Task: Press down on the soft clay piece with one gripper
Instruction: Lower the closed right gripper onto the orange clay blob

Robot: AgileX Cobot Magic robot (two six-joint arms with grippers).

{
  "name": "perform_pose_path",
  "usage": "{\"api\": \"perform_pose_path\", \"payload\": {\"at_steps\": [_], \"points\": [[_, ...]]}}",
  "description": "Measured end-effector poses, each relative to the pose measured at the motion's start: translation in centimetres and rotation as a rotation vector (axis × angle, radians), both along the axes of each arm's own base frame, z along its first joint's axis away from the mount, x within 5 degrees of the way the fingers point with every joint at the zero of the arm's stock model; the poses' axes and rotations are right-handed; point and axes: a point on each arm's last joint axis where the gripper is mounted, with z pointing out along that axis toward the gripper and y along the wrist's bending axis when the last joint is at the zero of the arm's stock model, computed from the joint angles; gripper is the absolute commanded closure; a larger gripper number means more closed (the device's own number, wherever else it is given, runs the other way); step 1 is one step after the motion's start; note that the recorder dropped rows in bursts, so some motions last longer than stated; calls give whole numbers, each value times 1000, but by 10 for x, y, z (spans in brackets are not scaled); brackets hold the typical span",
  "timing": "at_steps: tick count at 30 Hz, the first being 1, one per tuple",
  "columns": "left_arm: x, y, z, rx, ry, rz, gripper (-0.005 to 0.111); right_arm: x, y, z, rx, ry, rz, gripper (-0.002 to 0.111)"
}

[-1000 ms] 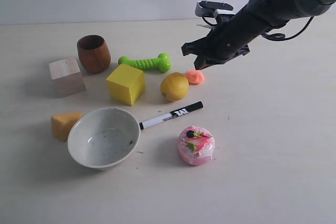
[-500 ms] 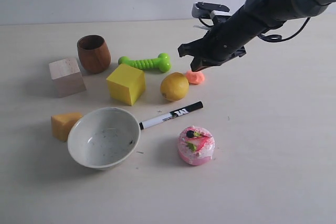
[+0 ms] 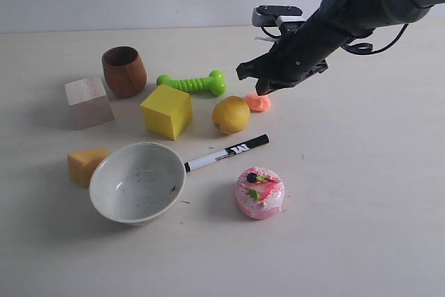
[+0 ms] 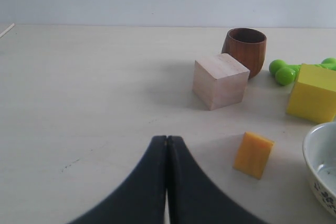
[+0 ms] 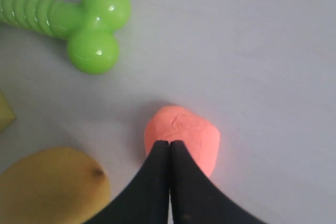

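Right gripper [image 3: 263, 90] has its jaws pressed together with nothing between them, and the tip hangs right over the soft clay piece [image 3: 259, 102]. The clay sits on the table [image 3: 361, 172] just beside the lemon [image 3: 231, 114], on the lemon's right in the exterior view. It is near the knobbed end of the green bone toy [image 3: 192, 83] and well apart from the marker [image 3: 226, 152] and the pink cake [image 3: 259, 193].

In the right wrist view the closed tip overlaps one edge of the lump [image 5: 189, 129]. We cannot tell whether it touches the clay or is just above it. The clay looks rounded, with faint facets and no clear dent, so we judge the press not yet made.

Step in hand, as we read it: the last bit of the approach, with the tip lined up over the clay and the push about to start.

Next move calls for a straight push down with the jaws kept together. The tip may need a slight shift toward the middle of the lump, so the clay squashes rather than slides off toward the lemon. The push should be firm enough to leave a mark.

Left gripper [image 4: 167, 139] is also closed and empty. It is well up over bare table with the cheese wedge [image 4: 253, 155] near it and the wooden cube [image 4: 220, 81] farther off. We judge it has no part in this step.
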Motion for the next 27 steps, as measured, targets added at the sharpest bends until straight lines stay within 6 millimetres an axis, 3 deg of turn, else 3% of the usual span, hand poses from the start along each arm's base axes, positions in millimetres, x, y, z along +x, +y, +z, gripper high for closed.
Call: {"api": "perform_pose_path", "payload": {"at_steps": [27], "points": [[0,0,0,0,0,0,107,1,0,0,6,-8,-12,108]]}}
